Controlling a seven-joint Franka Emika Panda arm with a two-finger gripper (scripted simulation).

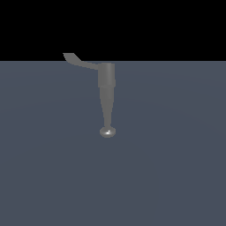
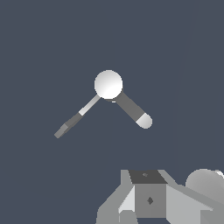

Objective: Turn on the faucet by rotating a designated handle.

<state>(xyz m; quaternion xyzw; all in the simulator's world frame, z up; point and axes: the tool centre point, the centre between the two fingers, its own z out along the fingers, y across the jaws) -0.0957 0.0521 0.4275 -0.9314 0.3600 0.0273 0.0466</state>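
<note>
Exterior view: handle (image 1: 78, 62) juts left from upright faucet (image 1: 106, 88).

Handle (image 1: 79, 62) juts toward exterior view's left from faucet (image 1: 107, 88).

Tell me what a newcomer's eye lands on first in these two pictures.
In the exterior view, the grey faucet stands alone on a bare blue-grey floor, its upright body ending in a shiny rounded base, with the thin handle jutting toward the exterior view's left. In the wrist view the bright round faucet top draws the eye, handle and spout spreading from it in a V. The gripper shows only partly at the frame edge, apart from the faucet.
</note>
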